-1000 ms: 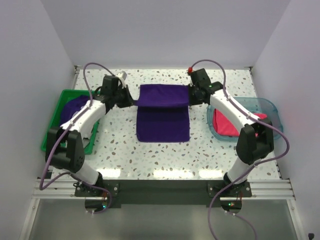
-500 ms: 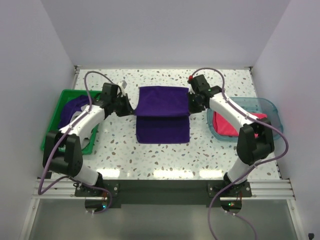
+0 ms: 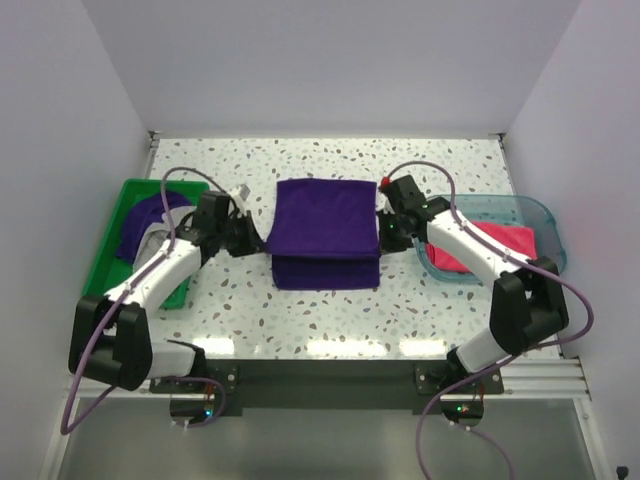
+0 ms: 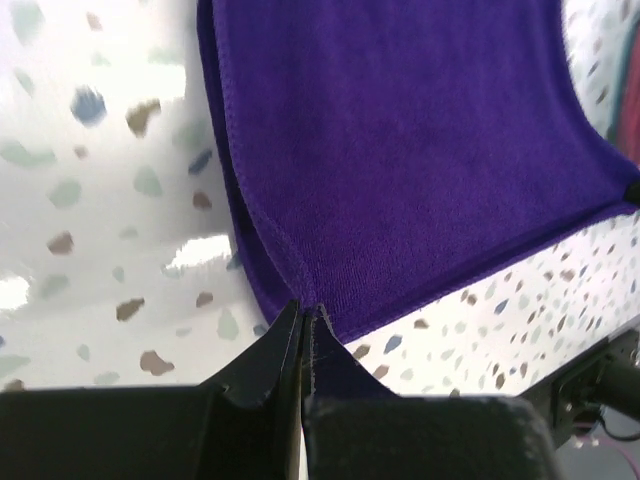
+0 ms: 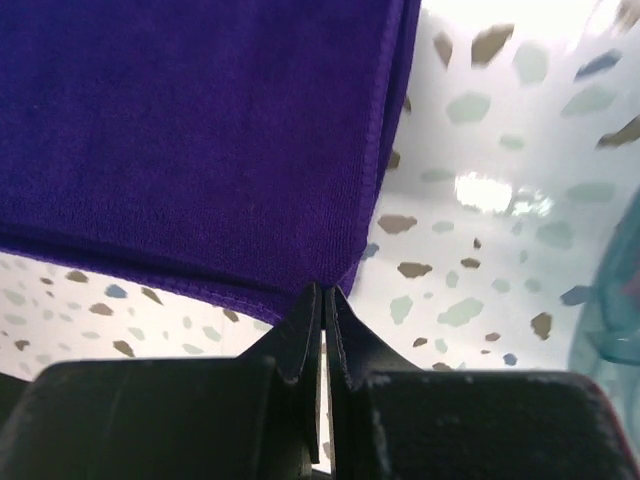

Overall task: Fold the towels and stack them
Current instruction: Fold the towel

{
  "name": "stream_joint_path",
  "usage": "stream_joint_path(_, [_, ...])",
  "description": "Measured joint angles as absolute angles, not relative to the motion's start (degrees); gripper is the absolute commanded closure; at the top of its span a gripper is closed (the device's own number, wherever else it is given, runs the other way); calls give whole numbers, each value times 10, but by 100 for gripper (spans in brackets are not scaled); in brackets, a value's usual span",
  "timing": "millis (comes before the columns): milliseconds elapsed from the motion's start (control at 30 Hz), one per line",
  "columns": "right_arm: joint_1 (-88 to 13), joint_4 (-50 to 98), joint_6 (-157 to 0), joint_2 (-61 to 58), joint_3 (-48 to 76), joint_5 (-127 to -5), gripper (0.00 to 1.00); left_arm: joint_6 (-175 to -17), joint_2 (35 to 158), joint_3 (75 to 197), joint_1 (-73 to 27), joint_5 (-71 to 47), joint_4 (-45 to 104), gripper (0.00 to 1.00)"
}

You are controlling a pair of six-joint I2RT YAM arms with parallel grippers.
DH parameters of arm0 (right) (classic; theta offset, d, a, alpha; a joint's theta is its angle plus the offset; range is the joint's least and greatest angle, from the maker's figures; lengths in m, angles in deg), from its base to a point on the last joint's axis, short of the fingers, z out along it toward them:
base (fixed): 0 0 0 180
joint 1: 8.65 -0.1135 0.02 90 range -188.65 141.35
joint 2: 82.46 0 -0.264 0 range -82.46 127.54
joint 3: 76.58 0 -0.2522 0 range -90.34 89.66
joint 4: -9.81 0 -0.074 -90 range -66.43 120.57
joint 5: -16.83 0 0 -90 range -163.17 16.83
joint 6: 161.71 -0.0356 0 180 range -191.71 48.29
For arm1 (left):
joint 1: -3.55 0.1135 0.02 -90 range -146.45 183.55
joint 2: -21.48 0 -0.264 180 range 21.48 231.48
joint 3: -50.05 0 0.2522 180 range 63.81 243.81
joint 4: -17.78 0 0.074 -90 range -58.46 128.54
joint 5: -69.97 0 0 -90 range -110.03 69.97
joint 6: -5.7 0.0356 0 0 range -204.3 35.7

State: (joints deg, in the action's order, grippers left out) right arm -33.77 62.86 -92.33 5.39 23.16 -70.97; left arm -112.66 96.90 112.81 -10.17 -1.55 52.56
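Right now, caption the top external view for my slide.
Left claw and right claw pinch corners of a half-folded purple towel on the speckled table, green bin left, teal tray right.

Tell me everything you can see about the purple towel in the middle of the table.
The purple towel is dark, soft cloth with a stitched hem. It lies folded on the speckled table between the green bin and teal tray, its upper layer covering most of the lower. The left end effector and right end effector each pinch one upper-layer corner.
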Motion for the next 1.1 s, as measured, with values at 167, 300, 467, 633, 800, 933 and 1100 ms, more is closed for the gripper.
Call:
stream_joint_path(167, [-339,601,-943,73,304,-696,100,-1135,982,1052,-130,-7,506,100])
stream_joint_path(300, [-338,580,-952,92,324,-696,100,-1139,999,1026,-162,-17,480,100])
stream_joint_path(467, [-338,564,-957,102,339,-697,100,-1150,1011,1003,-176,-33,464,100])
stream_joint_path(633, [-338,573,-956,102,331,-706,100,-1153,1009,1008,-178,-51,470,100])
stream_joint_path(800, [-338,622,-940,88,258,-735,100,-1152,997,1082,-179,-79,524,100])
stream_joint_path(933, [-338,658,-922,44,192,-754,100,-1151,958,1154,-179,-101,566,100])
stream_joint_path(1100, [-338,680,-917,-32,203,-750,100,-1151,883,1161,-182,-101,582,100])
